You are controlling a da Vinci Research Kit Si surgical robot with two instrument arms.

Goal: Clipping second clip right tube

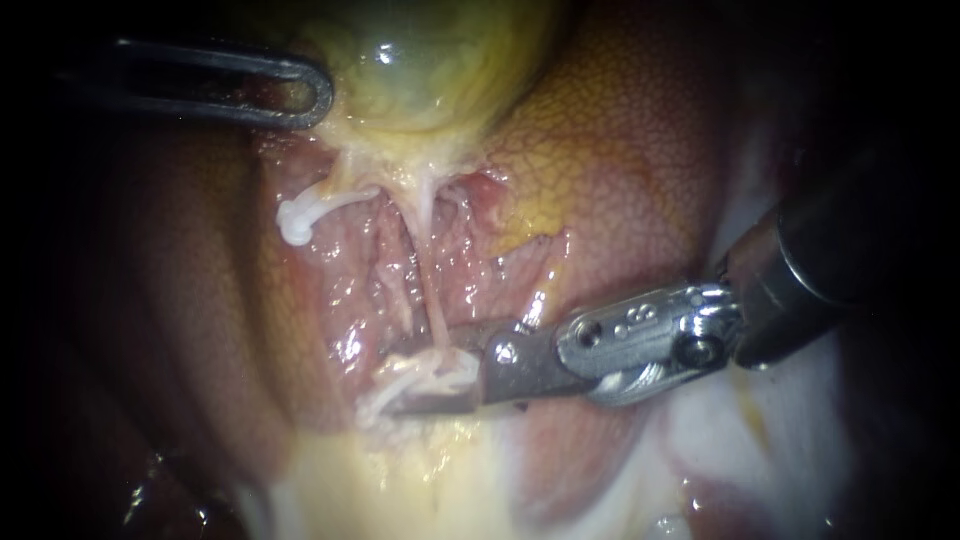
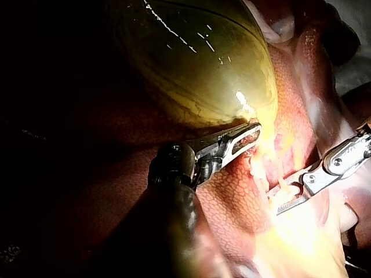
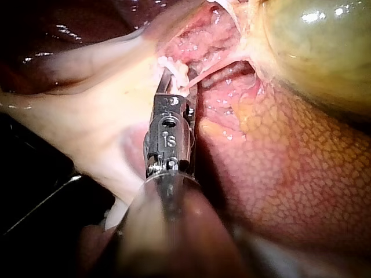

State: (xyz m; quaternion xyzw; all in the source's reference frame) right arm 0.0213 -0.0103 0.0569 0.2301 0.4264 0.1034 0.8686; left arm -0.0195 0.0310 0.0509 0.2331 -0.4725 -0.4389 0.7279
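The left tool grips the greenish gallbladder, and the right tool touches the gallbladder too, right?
Not quite. The right tool is down at the thin tube, away from the gallbladder; the endoscope view shows it. The left tool does grip the gallbladder.

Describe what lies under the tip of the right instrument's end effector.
White, stringy tissue at the lower end of a thin pale tube shows at the tip of the right instrument's end effector. The metal covers what lies beneath; no clip can be made out there.
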